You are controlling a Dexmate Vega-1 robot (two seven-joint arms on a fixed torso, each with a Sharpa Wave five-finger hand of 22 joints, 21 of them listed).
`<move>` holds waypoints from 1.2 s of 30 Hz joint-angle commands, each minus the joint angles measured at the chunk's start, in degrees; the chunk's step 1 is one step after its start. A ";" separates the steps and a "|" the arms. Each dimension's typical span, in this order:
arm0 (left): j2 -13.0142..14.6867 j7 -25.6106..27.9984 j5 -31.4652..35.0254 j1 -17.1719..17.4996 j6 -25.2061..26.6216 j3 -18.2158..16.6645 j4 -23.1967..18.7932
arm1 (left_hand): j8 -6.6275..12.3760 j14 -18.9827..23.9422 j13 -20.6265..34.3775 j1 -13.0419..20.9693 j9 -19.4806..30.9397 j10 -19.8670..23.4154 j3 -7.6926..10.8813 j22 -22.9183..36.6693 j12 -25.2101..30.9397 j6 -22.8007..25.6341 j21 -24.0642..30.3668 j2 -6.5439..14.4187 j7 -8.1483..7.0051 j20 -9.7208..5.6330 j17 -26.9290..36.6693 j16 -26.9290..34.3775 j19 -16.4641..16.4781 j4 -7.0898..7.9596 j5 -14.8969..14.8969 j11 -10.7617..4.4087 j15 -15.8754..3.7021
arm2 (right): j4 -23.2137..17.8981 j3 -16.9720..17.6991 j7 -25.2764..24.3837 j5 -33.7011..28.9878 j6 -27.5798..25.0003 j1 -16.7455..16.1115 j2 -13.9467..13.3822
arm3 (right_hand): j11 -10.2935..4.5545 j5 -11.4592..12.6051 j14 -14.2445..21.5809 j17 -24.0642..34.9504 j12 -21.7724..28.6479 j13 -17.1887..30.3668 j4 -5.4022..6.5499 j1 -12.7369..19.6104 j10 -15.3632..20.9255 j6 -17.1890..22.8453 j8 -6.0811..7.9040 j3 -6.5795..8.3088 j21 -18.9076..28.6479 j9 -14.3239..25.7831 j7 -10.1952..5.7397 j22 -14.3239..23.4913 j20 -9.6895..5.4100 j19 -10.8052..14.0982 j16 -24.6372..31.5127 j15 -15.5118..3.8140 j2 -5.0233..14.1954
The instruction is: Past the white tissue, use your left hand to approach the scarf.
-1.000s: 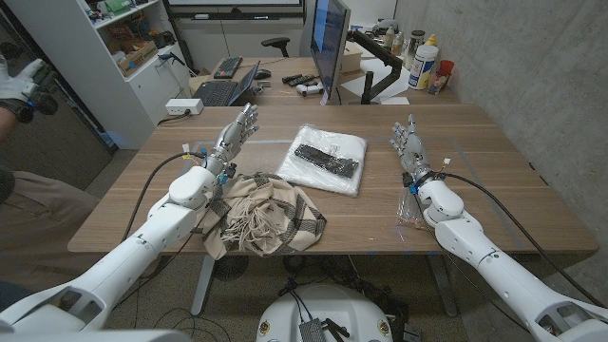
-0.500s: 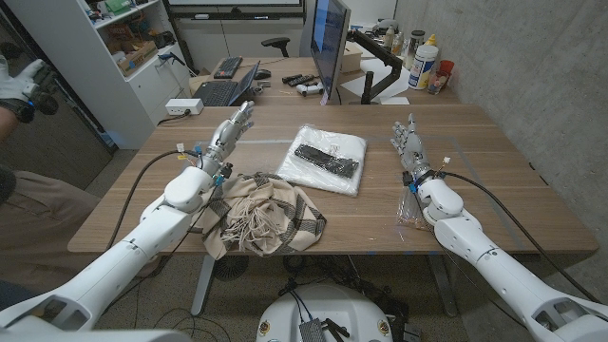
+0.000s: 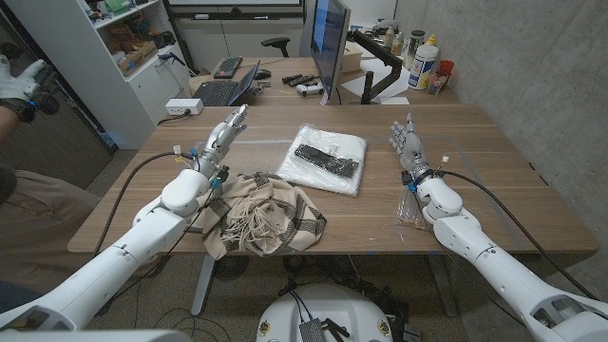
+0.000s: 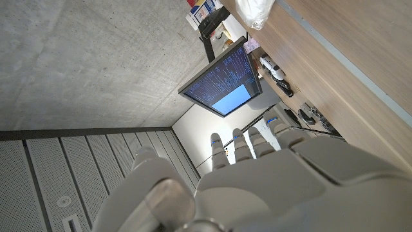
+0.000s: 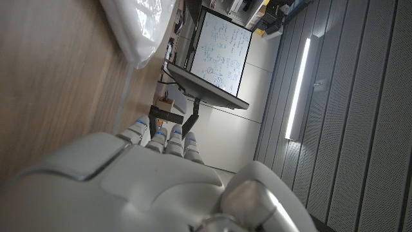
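The scarf (image 3: pixel 267 215), beige plaid with fringe, lies crumpled at the table's near edge, left of centre. Beyond it lies the white tissue pack (image 3: pixel 324 159) with a dark strip on top. My left hand (image 3: pixel 223 138) hovers over the table beyond the scarf's left end and to the left of the tissue. Its fingers are stretched out toward the far side and hold nothing. My right hand (image 3: pixel 408 145) stands on the right of the tissue, fingers level toward the far side and empty. The left wrist view shows that hand's back (image 4: pixel 270 174) and the tissue (image 4: pixel 254 11). The right wrist view shows its hand's back (image 5: pixel 122 177) and the tissue (image 5: pixel 138 26).
A monitor (image 3: pixel 329 43), a laptop (image 3: pixel 229 90) and bottles (image 3: pixel 425 61) stand on the desk behind the table. A person's gloved hand (image 3: pixel 21 82) is raised at the left edge. A small clear wrapper (image 3: pixel 410 215) lies by my right forearm. Cables run along both arms.
My left hand has turned more edge-on and shifted slightly left. The scarf, the tissue and my right hand have stayed put.
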 commanded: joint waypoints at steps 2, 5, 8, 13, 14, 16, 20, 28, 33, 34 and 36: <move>2.42 2.94 3.74 1.40 4.07 -0.29 -4.12 | 0.37 -0.48 0.25 0.81 0.20 0.37 0.13 0.23 0.24 0.19 0.17 0.28 -0.20 -0.16 0.21 0.20 0.33 -0.53 0.03 0.05 -0.65 | 1.50 -0.21 0.54 0.16 -0.26 0.89 0.45 | 0.18 0.35 0.24 0.13 0.15 0.18 0.25 0.21 0.46 0.05 0.32 -0.23 0.60 0.29 0.17 0.09 -0.02 -0.29 0.40 -0.25 2.29; 2.86 3.53 5.13 1.40 4.62 -0.10 -4.76 | 0.35 -0.51 0.25 0.89 0.20 0.39 0.16 0.23 0.24 0.18 0.16 0.31 -0.15 -0.11 0.21 0.20 0.31 -0.59 0.02 0.00 -0.64 | 1.86 -0.20 0.69 0.29 -0.31 1.14 0.56 | 0.23 0.35 0.28 0.13 0.15 0.18 0.25 0.20 0.45 0.06 0.32 -0.25 0.59 0.29 0.14 0.10 0.04 -0.31 0.40 -0.24 2.30; 3.08 3.63 5.46 1.53 5.22 -0.11 -5.39 | 0.34 -0.53 0.25 0.96 0.20 0.41 0.18 0.23 0.24 0.19 0.15 0.32 -0.15 -0.14 0.21 0.20 0.29 -0.64 0.00 0.03 -0.65 | 2.23 -0.29 0.84 0.27 -0.28 1.42 0.67 | 0.16 0.35 0.28 0.13 0.15 0.18 0.25 0.20 0.46 0.04 0.31 -0.26 0.60 0.29 0.13 0.10 0.02 -0.31 0.39 -0.29 2.31; 3.58 3.91 6.73 1.29 6.55 0.20 -6.51 | 0.31 -0.51 0.25 1.08 0.20 0.43 0.20 0.23 0.24 0.19 0.16 0.33 -0.04 -0.14 0.20 0.23 0.31 -0.74 -0.03 0.11 -0.60 | 2.65 -0.55 1.13 0.16 -0.54 1.88 0.74 | 0.24 0.35 0.28 0.14 0.14 0.18 0.25 0.20 0.45 0.04 0.30 -0.28 0.59 0.29 0.20 0.10 0.02 -0.37 0.38 -0.21 2.31; 3.80 4.02 7.18 1.32 6.66 0.23 -6.77 | 0.30 -0.51 0.25 1.10 0.20 0.43 0.20 0.23 0.23 0.16 0.16 0.33 -0.02 -0.13 0.20 0.23 0.31 -0.76 -0.03 0.13 -0.58 | 2.75 -0.56 1.12 0.25 -0.64 1.99 0.84 | 0.24 0.35 0.28 0.14 0.14 0.18 0.25 0.20 0.45 0.03 0.30 -0.29 0.58 0.29 0.22 0.10 0.02 -0.39 0.37 -0.21 2.32; 4.19 4.24 7.75 1.51 7.19 0.19 -7.41 | 0.30 -0.48 0.25 1.16 0.20 0.39 0.22 0.23 0.21 0.20 0.18 0.34 0.11 -0.27 0.20 0.25 0.36 -0.81 -0.05 0.20 -0.53 | 3.13 -0.72 1.34 0.17 -0.57 2.27 0.99 | 0.25 0.35 0.23 0.14 0.13 0.18 0.25 0.20 0.43 0.04 0.30 -0.29 0.58 0.29 0.22 0.10 0.03 -0.40 0.35 -0.18 2.32; 4.61 4.64 8.38 1.98 7.82 0.00 -8.15 | 0.25 -0.47 0.25 1.26 0.20 0.42 0.24 0.23 0.22 0.13 0.20 0.35 0.06 -0.51 0.20 0.27 0.41 -0.90 -0.08 0.29 -0.56 | 3.66 -0.96 1.44 0.14 -0.62 2.63 1.36 | 0.22 0.35 0.17 0.14 0.12 0.18 0.24 0.20 0.41 -0.01 0.28 -0.31 0.57 0.29 0.21 0.10 0.04 -0.44 0.32 -0.19 2.33; 5.58 5.20 10.43 2.22 8.57 -0.04 -8.57 | 0.21 -0.59 0.25 1.48 0.20 0.40 0.27 0.23 0.20 0.15 0.14 0.35 0.12 -0.82 0.20 0.24 0.28 -1.09 -0.14 0.42 -0.90 | 3.70 -1.27 0.60 -0.89 -0.62 2.84 1.30 | 0.06 0.36 -0.07 0.15 0.07 0.18 0.24 0.20 0.31 -0.03 0.26 -0.34 0.57 0.29 0.18 0.10 0.04 -0.50 0.21 -0.23 2.35; 6.90 6.79 14.84 2.22 9.76 0.61 -9.33 | 0.18 -0.70 0.25 1.59 0.20 0.43 0.29 0.22 0.20 0.15 0.11 0.34 0.12 -0.79 0.20 0.21 0.19 -1.19 -0.17 0.23 -0.86 | 3.26 -1.25 0.16 -1.07 -0.88 2.79 1.18 | 0.03 0.36 -0.07 0.15 0.06 0.18 0.23 0.21 0.27 0.00 0.27 -0.35 0.57 0.29 0.18 0.10 0.05 -0.52 0.21 -0.23 2.36; 7.57 7.65 17.20 2.21 10.60 1.01 -9.94 | 0.18 -0.75 0.26 1.62 0.20 0.39 0.29 0.22 0.19 0.14 0.10 0.33 0.13 -0.77 0.20 0.20 0.17 -1.21 -0.18 0.31 -0.80 | 3.33 -1.32 0.20 -1.30 -0.67 2.84 1.12 | 0.05 0.36 -0.09 0.15 0.06 0.18 0.23 0.21 0.27 -0.02 0.26 -0.36 0.57 0.29 0.21 0.10 0.04 -0.52 0.20 -0.20 2.37; 8.10 7.50 18.07 2.32 10.99 1.10 -10.42 | 0.16 -0.86 0.26 1.66 0.20 0.39 0.29 0.22 0.18 0.11 0.10 0.32 0.12 -0.75 0.20 0.16 0.15 -1.25 -0.18 0.30 -0.77 | 3.28 -1.36 0.18 -1.46 -0.62 2.88 1.06 | 0.04 0.36 -0.11 0.15 0.05 0.18 0.23 0.22 0.25 0.00 0.27 -0.36 0.57 0.29 0.20 0.10 0.04 -0.53 0.19 -0.22 2.37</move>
